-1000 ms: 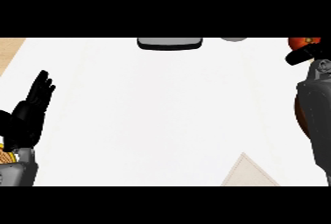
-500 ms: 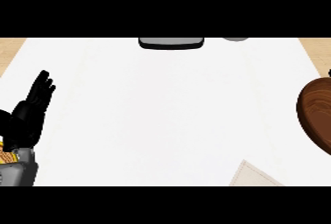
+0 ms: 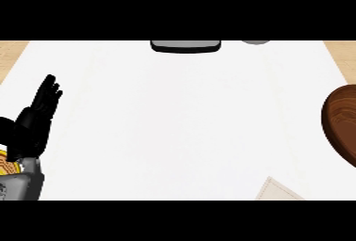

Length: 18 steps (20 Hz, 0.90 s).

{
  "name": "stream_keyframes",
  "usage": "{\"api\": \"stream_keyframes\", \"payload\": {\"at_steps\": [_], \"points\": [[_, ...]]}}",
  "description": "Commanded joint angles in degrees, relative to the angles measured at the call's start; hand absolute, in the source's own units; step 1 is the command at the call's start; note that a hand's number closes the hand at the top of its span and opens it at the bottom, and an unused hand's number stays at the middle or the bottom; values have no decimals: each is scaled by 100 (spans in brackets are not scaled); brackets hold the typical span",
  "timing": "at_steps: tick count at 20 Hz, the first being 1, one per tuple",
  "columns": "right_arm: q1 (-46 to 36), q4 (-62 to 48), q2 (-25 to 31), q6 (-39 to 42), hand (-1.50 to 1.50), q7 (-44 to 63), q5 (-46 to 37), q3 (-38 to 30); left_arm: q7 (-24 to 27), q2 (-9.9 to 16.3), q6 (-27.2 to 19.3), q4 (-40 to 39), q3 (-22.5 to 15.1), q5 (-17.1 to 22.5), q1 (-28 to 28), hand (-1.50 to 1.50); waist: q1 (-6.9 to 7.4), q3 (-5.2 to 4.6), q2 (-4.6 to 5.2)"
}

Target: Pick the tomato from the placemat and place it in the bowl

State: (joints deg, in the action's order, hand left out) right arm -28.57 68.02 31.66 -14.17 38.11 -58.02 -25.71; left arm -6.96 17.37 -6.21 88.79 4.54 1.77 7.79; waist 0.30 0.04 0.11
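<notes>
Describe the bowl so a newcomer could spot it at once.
Start from the white counter and follow it to its right edge. There, cut off by the view's border, sits the bowl: dark brown wood with visible grain, the only brown rounded thing, unlike the pale placemat corner below it.

A white counter top [image 3: 181, 117] fills most of the frame, evenly lit. Light wood surfaces [image 3: 14, 52] are seen at the upper left and upper right corners. A dark grey object [image 3: 185, 45] is cut by the upper edge.
</notes>
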Motion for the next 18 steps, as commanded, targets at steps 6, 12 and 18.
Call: {"api": "stream_keyframes", "payload": {"at_steps": [6, 12, 18], "points": [[244, -1641, 169, 434, -150, -269, 757, -690, 40, -69, 8, -247, 64, -52, 209, 0, -14, 1, 7], [473, -1637, 103, 176, -150, -1758, 1733, -1164, -192, -71, 52, 335, 33, -37, -102, 0, -7, 6, -26], [192, -822, -1, -588, -150, -2483, 3110, -2420, -132, 19, 24, -7, 174, -78, -39, 0, -155, 16, -60]]}}
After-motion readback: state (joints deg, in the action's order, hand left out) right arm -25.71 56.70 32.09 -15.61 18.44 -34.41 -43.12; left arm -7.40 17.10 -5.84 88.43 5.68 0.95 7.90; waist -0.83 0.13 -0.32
